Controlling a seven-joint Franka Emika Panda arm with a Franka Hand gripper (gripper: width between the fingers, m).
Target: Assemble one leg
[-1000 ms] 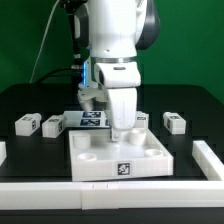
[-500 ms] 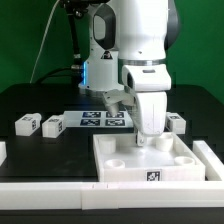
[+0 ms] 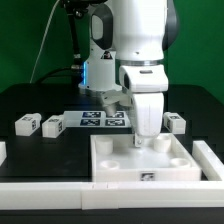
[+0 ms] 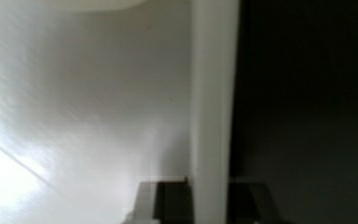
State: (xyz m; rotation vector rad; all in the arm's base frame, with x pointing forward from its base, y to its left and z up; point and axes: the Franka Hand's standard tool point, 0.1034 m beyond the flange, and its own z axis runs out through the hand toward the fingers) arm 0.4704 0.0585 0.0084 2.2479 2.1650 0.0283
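My gripper (image 3: 147, 138) stands upright over the large white panel (image 3: 120, 165) and is shut on its far wall. In the wrist view the gripper (image 4: 210, 192) has a dark finger on each side of that thin white wall (image 4: 211, 90). The panel has round corner holes and a tag on its front face. Three small white tagged legs lie loose on the black table: two at the exterior view's left (image 3: 27, 124) (image 3: 52, 126) and one at the right (image 3: 174, 122), beside the arm. None of them is held.
The marker board (image 3: 100, 119) lies flat behind the panel, partly hidden by the arm. A white rail (image 3: 60, 195) runs along the table's front, with raised white ends at the right (image 3: 210, 155) and left edges.
The gripper has moved to the exterior view's right, taking the white panel with it. In the last half second the panel shifted only slightly. The legs have not moved.
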